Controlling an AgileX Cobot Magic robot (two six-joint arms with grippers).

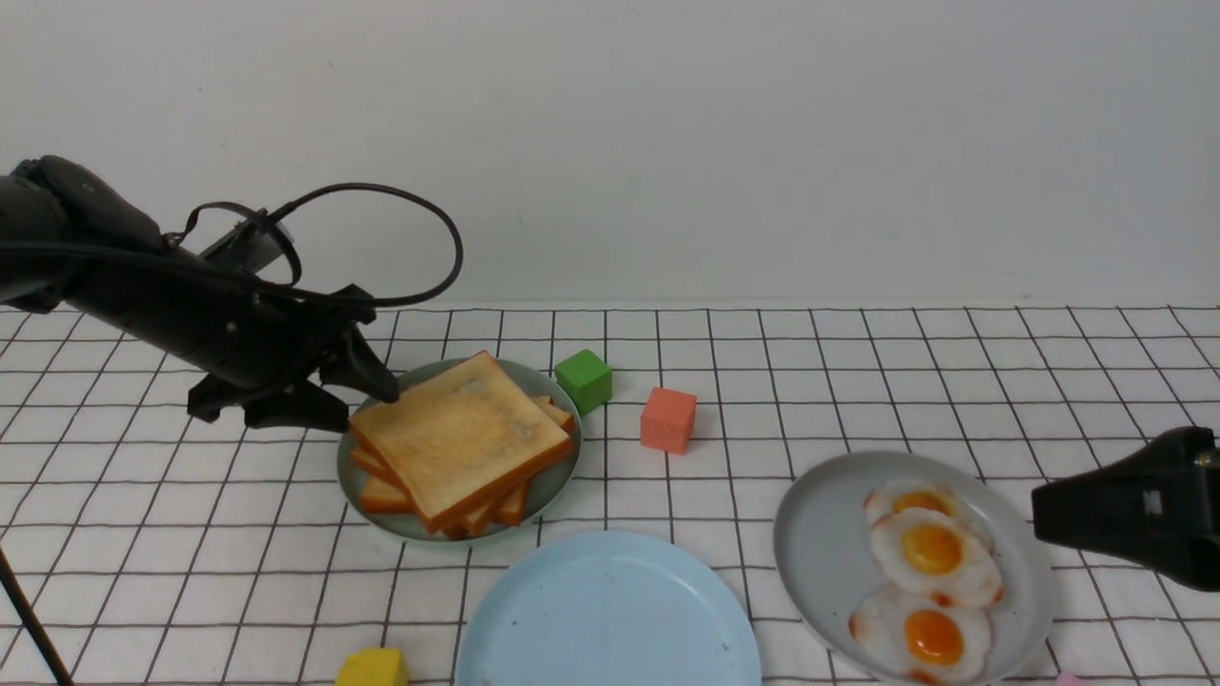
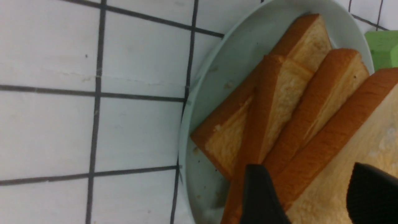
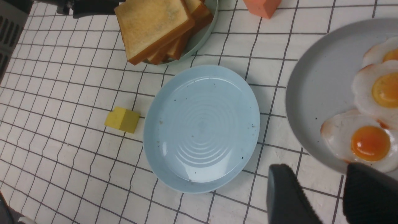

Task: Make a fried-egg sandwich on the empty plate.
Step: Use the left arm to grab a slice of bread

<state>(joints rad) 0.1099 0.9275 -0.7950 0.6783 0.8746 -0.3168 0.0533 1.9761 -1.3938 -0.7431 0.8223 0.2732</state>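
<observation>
The left gripper [image 1: 360, 400] is straddling a corner of the top toast slice [image 1: 462, 433] on the pale-green plate [image 1: 556, 484]; gripping or not, I cannot tell. The right gripper [image 3: 326, 193] is hovering, fingers apart, by the grey plate [image 3: 314, 87] of eggs [image 3: 370, 143]. The light-blue plate [image 1: 610, 619] is sitting bare between those plates, a yellow cube [image 1: 374, 669] beside it.

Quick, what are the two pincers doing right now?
Left pincer: around the top toast corner; can't tell if it's squeezing.
Right pincer: open, holding nothing.
</observation>
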